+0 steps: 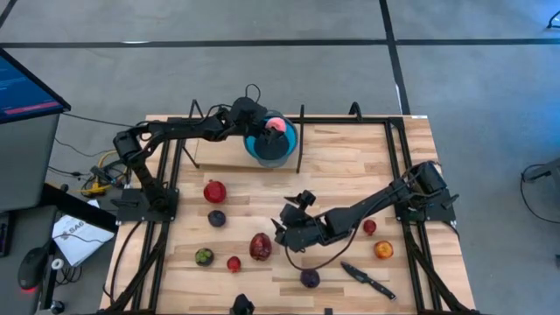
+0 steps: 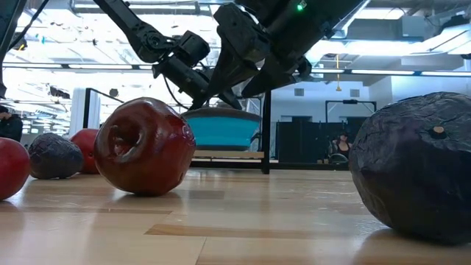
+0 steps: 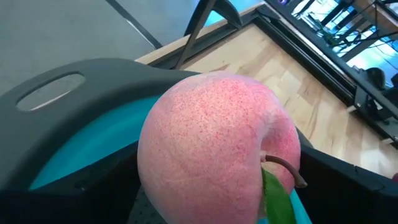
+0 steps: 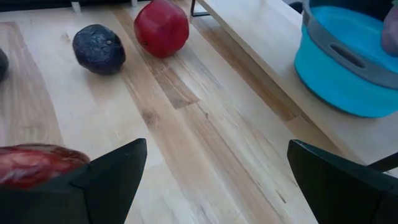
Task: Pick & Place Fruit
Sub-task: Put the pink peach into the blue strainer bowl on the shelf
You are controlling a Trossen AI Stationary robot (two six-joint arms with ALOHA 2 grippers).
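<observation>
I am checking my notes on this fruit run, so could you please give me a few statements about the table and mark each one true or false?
1. The pink fruit is at the blue bowl, between the left pincer's fingers. True.
2. The right pincer is shut on a red fruit. False: it is open and empty, above the table beside the dark red fruit.
3. The black-handled knife lies inside the bowl. False: it lies on the table's near right part.
4. The bowl stands on a raised wooden board. True.
5. The orange fruit lies on the table's right side. True.
</observation>
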